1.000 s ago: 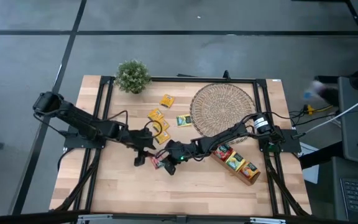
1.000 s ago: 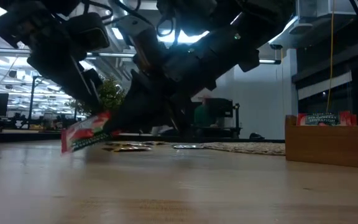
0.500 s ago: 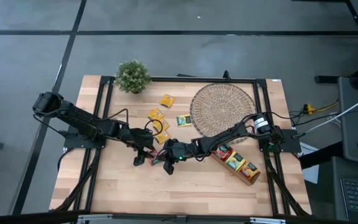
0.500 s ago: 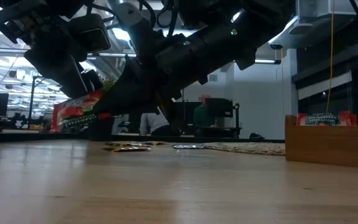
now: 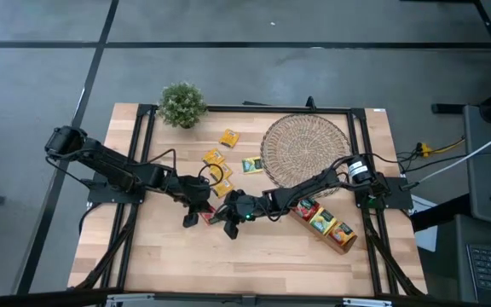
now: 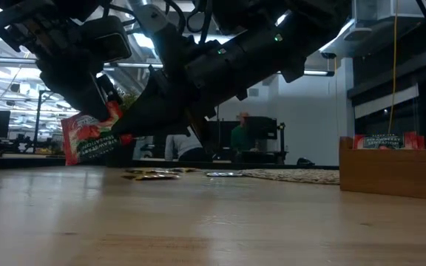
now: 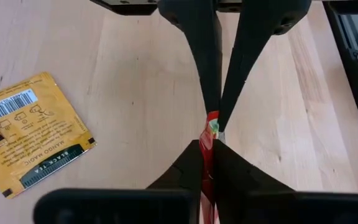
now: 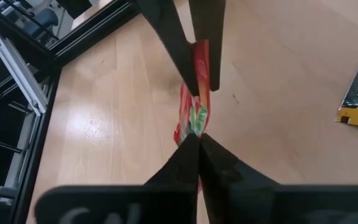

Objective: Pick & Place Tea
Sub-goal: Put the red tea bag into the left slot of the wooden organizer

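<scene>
Hand-over step, judged: the left pincer (image 7: 211, 127) and the right pincer (image 8: 196, 127) are both pinching one red tea sachet (image 6: 89, 138) edge-on above the worktop (image 5: 262, 256). Next, one pincer needs releasing.

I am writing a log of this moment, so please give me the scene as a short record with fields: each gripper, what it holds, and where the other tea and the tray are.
left gripper: shut on the red sachet, over the middle of the table
right gripper: shut on the same red sachet, meeting the left gripper
red sachet: held clear of the table, on edge between both grippers
loose sachets: yellow ones and a green one, flat between the plant and the woven mat
wooden tray: by the right arm, holding sachets
woven mat: no sachets on it
</scene>
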You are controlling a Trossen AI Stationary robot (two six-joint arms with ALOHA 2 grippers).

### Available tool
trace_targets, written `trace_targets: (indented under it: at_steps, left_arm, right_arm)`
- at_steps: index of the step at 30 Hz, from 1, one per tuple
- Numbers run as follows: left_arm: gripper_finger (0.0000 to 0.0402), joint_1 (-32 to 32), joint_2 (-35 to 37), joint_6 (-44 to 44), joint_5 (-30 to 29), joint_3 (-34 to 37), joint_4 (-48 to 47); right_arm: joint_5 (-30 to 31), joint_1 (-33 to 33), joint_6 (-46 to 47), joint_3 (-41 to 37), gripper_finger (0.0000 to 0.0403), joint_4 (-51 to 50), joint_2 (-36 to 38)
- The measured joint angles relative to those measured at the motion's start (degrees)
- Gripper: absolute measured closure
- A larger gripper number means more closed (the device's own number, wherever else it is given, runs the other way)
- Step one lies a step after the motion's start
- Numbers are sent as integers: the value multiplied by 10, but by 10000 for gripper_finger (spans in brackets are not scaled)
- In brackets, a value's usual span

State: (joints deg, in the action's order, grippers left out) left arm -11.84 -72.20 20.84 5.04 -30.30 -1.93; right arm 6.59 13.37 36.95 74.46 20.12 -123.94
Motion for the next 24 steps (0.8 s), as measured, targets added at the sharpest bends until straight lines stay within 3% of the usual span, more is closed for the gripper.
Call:
trace_targets:
  at_steps: [6,10,17,24]
  left_arm:
    - [387,0,8,0,3,0,-12]
    - [390,-10,49,-1,-10,0,-47]
    - [390,-29,178,-20,-134,0,-76]
    - [390,-49,262,-37,-245,0,-35]
  right_arm:
    - [0,0,3,0,369,-6,1]
    - [-6,0,3,0,341,-17,1]
    - [-17,0,-2,0,302,-1,1]
    - [-18,-7,-54,0,295,87,8]
